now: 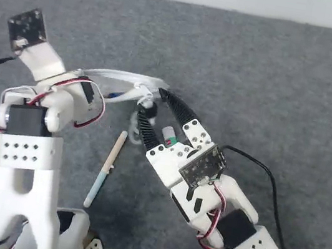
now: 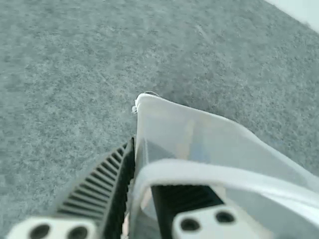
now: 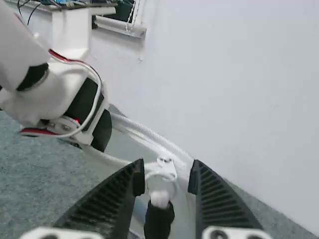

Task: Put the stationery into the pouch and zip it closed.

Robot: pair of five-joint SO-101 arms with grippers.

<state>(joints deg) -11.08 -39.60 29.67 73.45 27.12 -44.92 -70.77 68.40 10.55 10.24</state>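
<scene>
Translucent pouch (image 2: 199, 134) between tight left fingers (image 2: 107, 174), contents blurry (right fingers (image 3: 117, 194) apart, astride zip pull (image 3: 162, 174))

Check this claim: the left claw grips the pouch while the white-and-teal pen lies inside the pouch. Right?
Not quite. The high view shows the white-and-teal pen lying on the grey mat, outside the pouch; the left claw does grip the pouch.

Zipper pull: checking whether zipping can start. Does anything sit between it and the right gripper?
Nothing visible. The right gripper, open, straddles the zipper pull at the pouch rim.
</scene>
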